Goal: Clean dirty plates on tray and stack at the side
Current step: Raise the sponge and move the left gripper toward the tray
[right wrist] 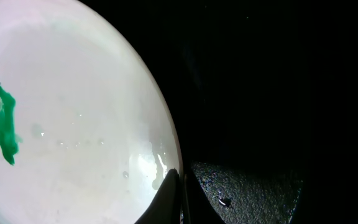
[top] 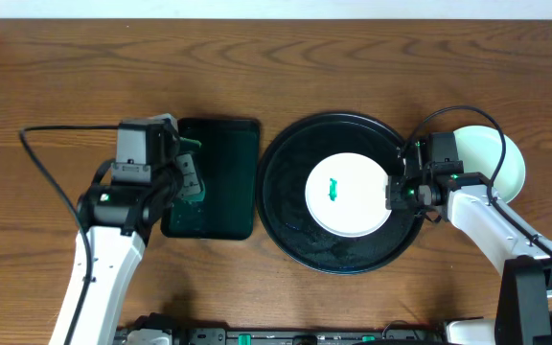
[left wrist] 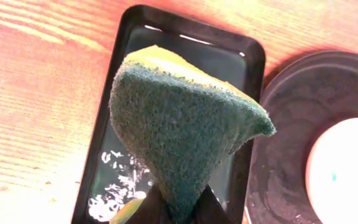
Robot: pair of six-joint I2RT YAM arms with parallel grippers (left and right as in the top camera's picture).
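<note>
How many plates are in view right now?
2. A white plate with a green smear on the round tray, right hand at its rim; a pale plate on the table right of the tray, partly under the right arm. More may be stacked beneath it.

Covered and cropped parts
In the overhead view, right side, the right arm (top: 487, 216) covers part of the mint plate (top: 501, 158); the sponge (left wrist: 179, 124) hides the small rectangular tray (left wrist: 219, 59) at its middle.

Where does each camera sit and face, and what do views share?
Overhead: above the table, looking down on round tray, white plate, both arms.
Left wrist: on left arm, facing sponge in left gripper over rectangular tray.
Right wrist: on right arm, facing white plate's rim in right gripper.
Shared: white plate, all three.
</note>
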